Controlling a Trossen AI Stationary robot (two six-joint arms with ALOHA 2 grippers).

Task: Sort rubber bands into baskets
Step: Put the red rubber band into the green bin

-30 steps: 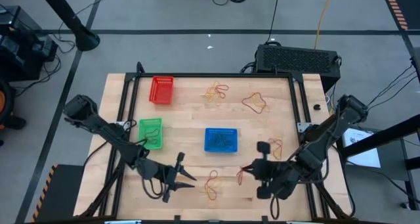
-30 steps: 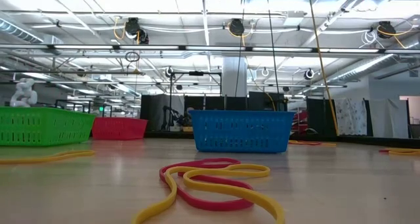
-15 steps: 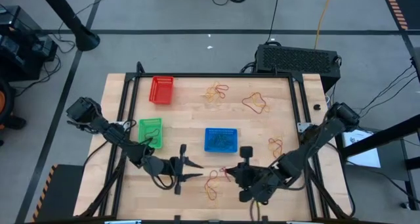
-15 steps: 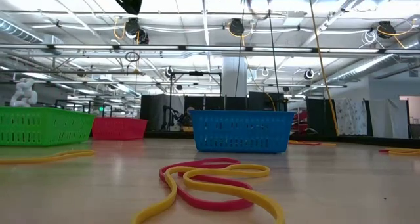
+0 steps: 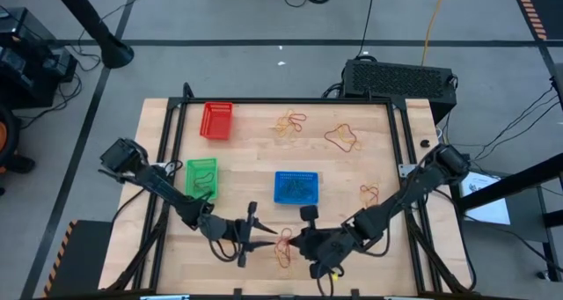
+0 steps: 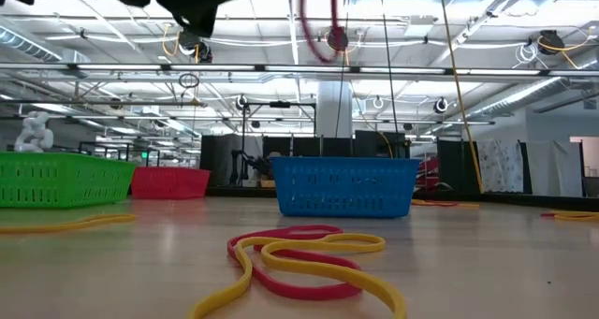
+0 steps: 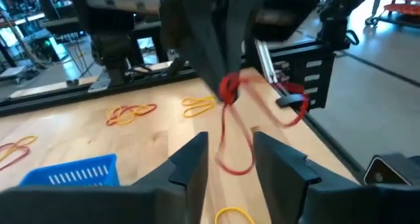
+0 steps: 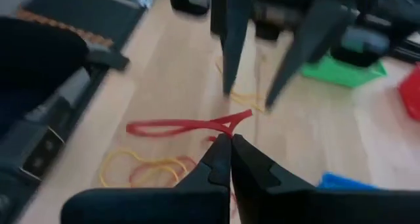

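Handover step near the table's front edge: right gripper pinched on a red rubber band; left gripper, fingers apart, faces it; next, likely closing on the loop for the red basket.

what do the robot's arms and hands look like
Both arms are dark, nearly black, made of slim jointed links with bulkier housings at the joints and black cables running along them. The left hand and right hand each end in two matte black, flat, tapering fingers. No markings are legible.
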